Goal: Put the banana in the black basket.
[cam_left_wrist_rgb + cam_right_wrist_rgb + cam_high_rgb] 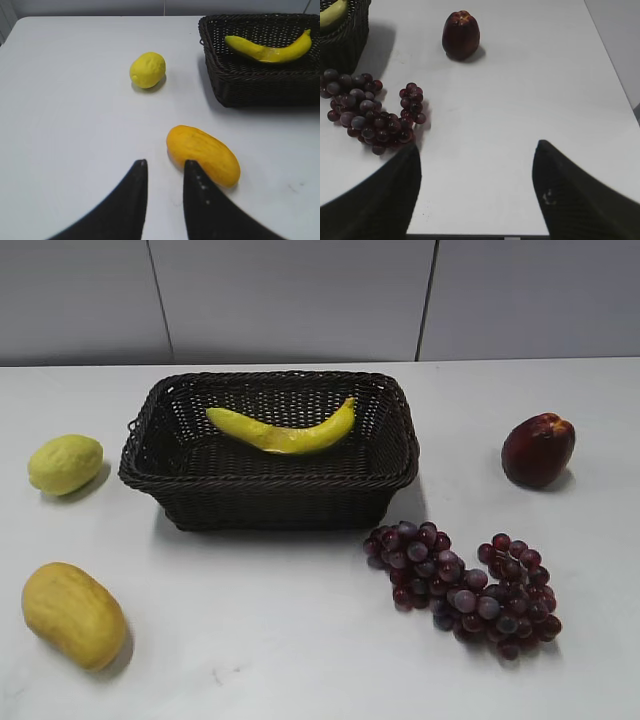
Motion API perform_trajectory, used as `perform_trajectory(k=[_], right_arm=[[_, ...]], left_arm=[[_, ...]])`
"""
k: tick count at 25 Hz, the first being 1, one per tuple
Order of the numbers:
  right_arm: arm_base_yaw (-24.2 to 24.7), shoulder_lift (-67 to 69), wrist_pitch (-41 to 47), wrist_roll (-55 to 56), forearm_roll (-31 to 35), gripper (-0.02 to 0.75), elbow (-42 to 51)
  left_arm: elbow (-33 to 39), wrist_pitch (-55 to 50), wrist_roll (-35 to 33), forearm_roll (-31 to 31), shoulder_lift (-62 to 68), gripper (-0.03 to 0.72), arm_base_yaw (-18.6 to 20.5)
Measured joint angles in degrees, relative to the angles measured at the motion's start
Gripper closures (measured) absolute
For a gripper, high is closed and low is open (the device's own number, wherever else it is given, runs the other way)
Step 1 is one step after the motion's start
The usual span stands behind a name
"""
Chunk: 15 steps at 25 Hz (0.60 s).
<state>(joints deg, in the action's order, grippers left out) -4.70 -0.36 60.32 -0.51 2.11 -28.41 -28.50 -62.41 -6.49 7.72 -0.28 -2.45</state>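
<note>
The banana (285,432) lies inside the black basket (270,495) at the back middle of the table, resting against its far wall. It also shows in the left wrist view (270,47) inside the basket (250,90). In the right wrist view only its tip (330,12) shows above the basket's corner (345,45). My left gripper (165,162) is empty with a narrow gap between its fingers, well above the table. My right gripper (477,147) is wide open and empty near the table's front edge. Neither gripper shows in the exterior view.
A yellow-orange mango (73,615) lies at front left, beyond my left fingers (202,154). A lemon (65,463) sits left of the basket. A purple grape bunch (465,585) lies at front right. A dark red fruit (538,448) stands at right.
</note>
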Motion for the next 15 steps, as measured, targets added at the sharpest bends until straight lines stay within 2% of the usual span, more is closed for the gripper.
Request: perform_trajectory(k=[15], right_arm=[[0.0, 0.0, -0.1, 0.0, 0.0, 0.181, 0.0]], left_arm=[[0.0, 0.0, 0.0, 0.0, 0.0, 0.446, 0.0]])
